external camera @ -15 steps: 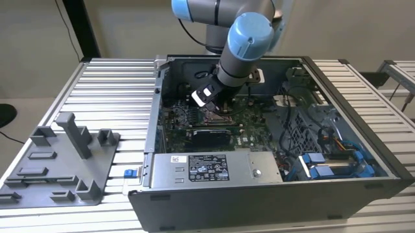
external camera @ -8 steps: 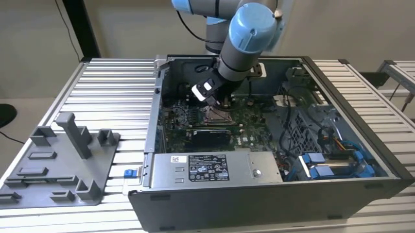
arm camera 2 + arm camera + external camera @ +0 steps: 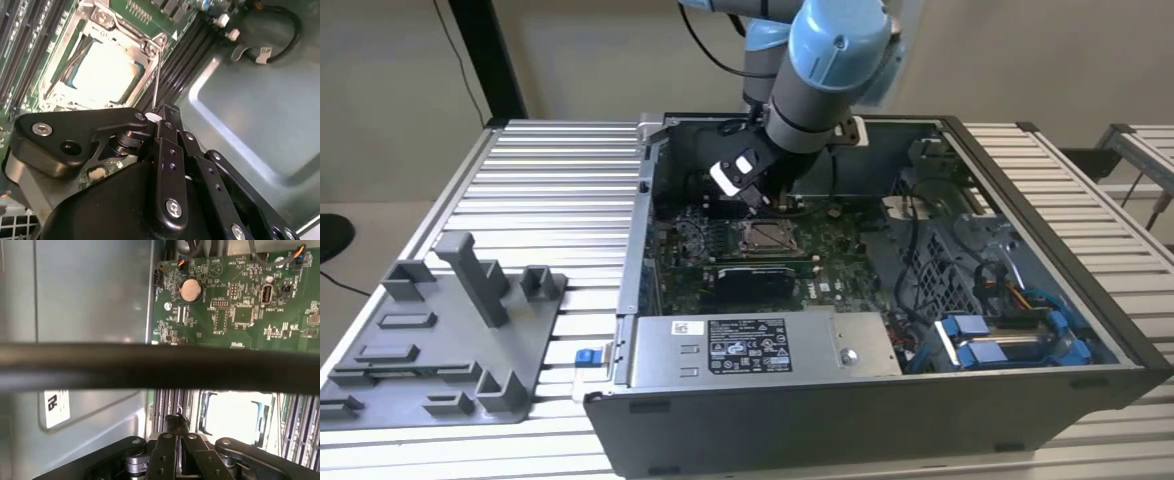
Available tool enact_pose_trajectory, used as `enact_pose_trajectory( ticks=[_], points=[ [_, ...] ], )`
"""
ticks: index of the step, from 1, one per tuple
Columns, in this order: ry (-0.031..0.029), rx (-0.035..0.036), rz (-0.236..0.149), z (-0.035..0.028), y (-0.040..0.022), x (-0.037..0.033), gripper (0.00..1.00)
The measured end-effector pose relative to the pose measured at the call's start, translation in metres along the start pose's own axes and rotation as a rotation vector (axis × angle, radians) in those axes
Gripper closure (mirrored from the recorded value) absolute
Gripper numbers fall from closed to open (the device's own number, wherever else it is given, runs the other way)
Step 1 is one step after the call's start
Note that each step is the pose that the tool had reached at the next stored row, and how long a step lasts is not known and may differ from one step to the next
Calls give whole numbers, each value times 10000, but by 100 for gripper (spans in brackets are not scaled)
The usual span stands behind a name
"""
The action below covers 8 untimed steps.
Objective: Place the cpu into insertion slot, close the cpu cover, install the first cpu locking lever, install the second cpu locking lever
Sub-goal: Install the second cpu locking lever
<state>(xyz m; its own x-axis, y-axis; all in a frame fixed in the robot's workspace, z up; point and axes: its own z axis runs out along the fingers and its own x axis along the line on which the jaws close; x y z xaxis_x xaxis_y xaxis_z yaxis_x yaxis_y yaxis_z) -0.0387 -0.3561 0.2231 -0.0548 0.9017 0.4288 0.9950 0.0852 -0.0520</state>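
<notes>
End effector (image 3: 162, 112) fingers together, pointing down

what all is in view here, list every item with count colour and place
computer case: 1, dark grey, open on the slatted table
circuit board: 1, green, on the case floor
cpu: 1, silvery, seated in the insertion slot
cpu cover: 1, silvery frame, down around the cpu
power-supply box: 1, grey, near edge of the case
fixture tray: 1, grey, exterior view's left
arm: 1, light blue, reaching into the case
gripper: 1, black, jaws together beside the slot
</notes>
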Motion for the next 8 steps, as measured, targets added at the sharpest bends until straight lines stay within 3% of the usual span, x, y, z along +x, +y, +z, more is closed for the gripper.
enact_pose_trajectory(
  ticks=[8],
  points=[
    [3, -2, 0, 13, -267, -8, 100]
  ],
)
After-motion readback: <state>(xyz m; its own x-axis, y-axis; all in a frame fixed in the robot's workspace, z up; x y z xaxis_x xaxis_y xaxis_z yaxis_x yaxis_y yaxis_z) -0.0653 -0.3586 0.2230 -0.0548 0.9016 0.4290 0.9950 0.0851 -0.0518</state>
